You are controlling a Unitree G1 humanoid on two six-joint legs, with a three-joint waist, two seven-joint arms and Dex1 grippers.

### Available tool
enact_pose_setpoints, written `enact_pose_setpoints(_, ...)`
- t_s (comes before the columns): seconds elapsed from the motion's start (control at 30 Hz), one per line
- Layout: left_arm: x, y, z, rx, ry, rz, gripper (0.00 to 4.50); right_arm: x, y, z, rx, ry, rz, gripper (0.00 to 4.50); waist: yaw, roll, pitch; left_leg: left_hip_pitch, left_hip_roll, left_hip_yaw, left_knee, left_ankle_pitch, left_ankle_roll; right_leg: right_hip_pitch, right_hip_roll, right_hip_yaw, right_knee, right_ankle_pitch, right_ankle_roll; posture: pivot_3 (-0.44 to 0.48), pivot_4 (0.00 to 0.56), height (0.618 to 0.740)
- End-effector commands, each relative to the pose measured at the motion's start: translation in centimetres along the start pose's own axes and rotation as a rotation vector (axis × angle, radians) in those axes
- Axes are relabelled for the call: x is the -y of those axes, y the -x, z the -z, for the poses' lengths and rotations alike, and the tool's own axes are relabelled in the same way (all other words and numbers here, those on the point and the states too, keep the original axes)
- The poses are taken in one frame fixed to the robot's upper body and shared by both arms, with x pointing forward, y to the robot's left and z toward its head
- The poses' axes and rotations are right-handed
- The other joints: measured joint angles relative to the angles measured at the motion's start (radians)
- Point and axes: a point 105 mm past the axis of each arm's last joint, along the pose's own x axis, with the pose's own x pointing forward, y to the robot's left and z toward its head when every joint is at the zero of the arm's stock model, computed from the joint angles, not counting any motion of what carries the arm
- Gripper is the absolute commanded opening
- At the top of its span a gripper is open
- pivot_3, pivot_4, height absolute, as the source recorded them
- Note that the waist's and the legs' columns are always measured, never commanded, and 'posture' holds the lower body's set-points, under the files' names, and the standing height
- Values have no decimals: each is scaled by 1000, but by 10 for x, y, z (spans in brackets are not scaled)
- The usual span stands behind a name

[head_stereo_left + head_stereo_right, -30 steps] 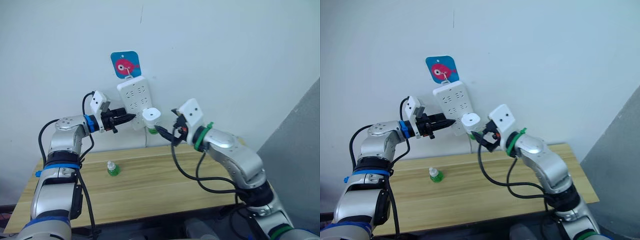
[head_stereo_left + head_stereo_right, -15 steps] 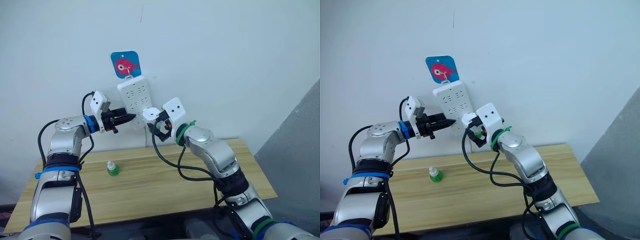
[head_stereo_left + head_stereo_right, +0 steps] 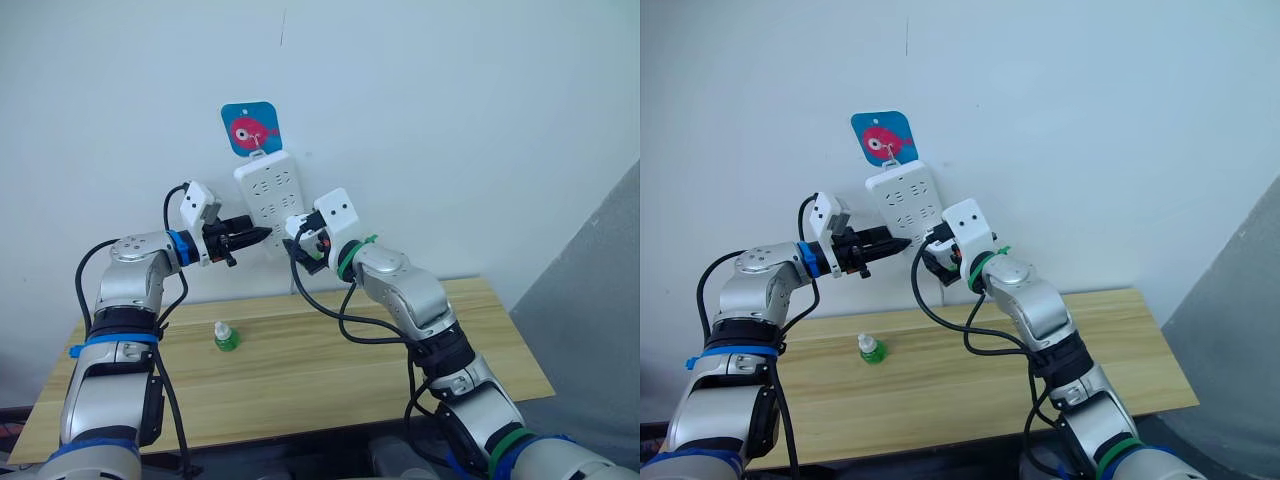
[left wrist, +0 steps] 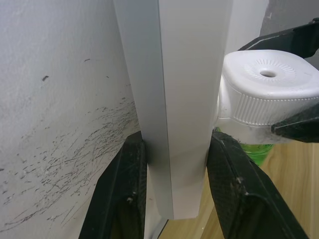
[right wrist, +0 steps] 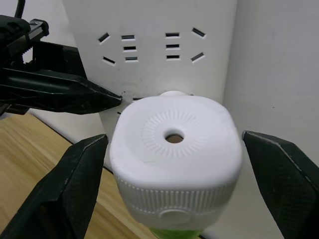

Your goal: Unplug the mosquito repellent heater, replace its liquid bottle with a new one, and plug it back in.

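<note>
In the eye views, a white wall rises behind a wooden counter (image 3: 300, 370), and a white power strip (image 3: 268, 200) hangs under a blue fish sign (image 3: 250, 128). A small green bottle (image 3: 226, 337) stands on the counter. In the left wrist view, the left claw (image 4: 174, 199) is clenched on the strip's lower end. In the right wrist view, the right claw (image 5: 174, 189) is released, its fingers on both sides of the mosquito repellent heater (image 5: 174, 149), which is at the strip's face.

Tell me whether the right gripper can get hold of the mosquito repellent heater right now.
Probably yes. The right gripper is open with a finger on each side of the mosquito repellent heater, nothing between them. The left gripper clamps the power strip beside it, off that path.
</note>
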Motion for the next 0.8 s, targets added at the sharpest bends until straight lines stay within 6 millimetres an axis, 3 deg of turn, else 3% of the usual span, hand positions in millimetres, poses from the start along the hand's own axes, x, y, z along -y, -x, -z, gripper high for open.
enact_pose_setpoints(0.03, 3, -4, -14, 29, -50, 12, 1347, -4, -2, -21, 74, -4, -30, 4327, 0, 0, 0, 0, 0, 0, 0, 0, 0, 0, 0, 0, 0, 0, 0, -176, 31, 740)
enact_pose_setpoints(0.2, 3, -3, -13, 29, -50, 7, 1347, -4, -4, -22, 79, -3, -36, 2972, 0, 0, 0, 0, 0, 0, 0, 0, 0, 0, 0, 0, 0, 0, 0, -170, 30, 740)
enact_pose_setpoints(0.47, 2, -2, -9, 18, -70, -14, 1347, -3, 1, -25, 80, 10, -34, 2985, 0, 1, 0, 0, 0, 0, 0, 0, 0, 0, 0, 0, 1, 0, 0, -174, 32, 740)
enact_pose_setpoints(0.8, -7, 1, -6, -2, -101, -70, 1347, 4, 35, -24, 56, 32, -31, 2985, 5, 2, 1, -5, -1, -1, 0, 0, 0, -4, -2, -1, 0, -1, -2, -189, 33, 740)
